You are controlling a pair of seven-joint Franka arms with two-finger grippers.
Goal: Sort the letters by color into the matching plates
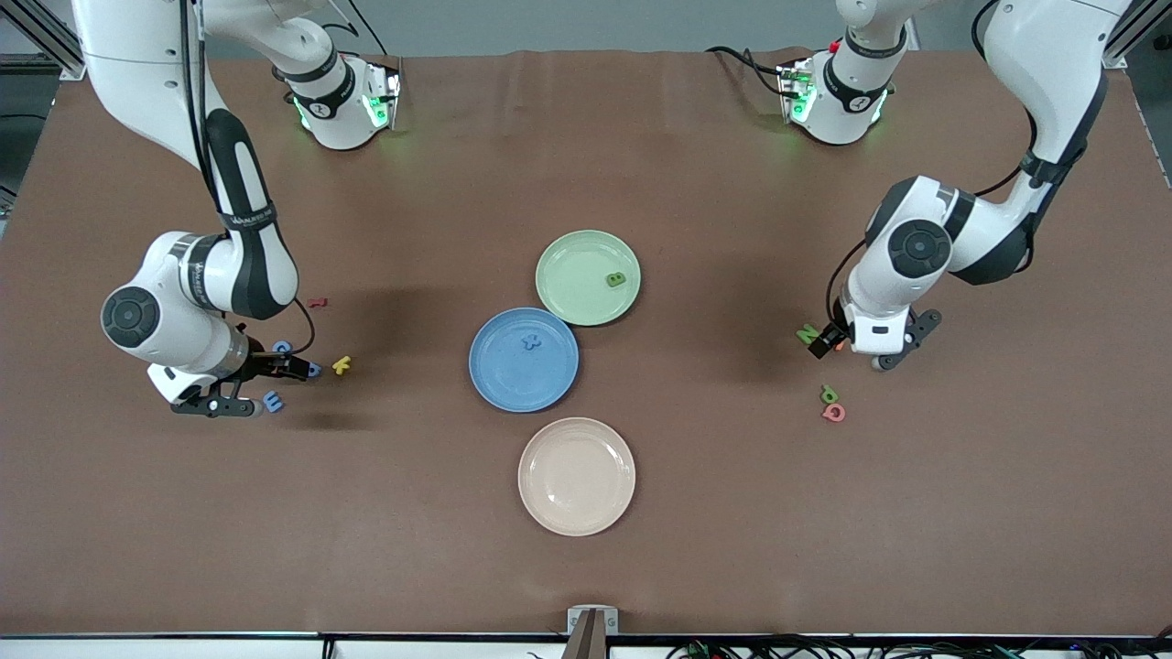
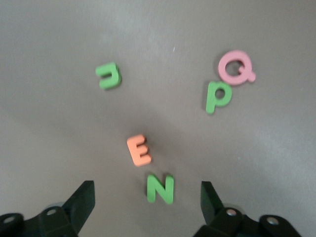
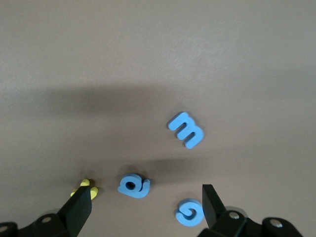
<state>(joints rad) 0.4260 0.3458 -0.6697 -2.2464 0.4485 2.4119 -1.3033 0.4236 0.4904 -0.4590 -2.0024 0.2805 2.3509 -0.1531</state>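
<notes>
While your left gripper [image 2: 147, 197] hangs open over the green N [image 2: 160, 188], one green letter [image 1: 616, 279] lies in the green plate [image 1: 572, 261]. Your right gripper [image 3: 147, 205] hangs open over three blue letters [image 3: 185, 129].

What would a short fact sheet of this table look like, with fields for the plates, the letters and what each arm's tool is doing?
Pale green round plate: holds one green foam letter
Medium blue round plate: holds one blue foam letter
Cream round plate: nearest the front camera, nothing on it
Left tool: open, low over a green foam N
Right tool: open, low over three loose blue foam letters
Other letters by the N: orange E, green P, pink Q
</notes>
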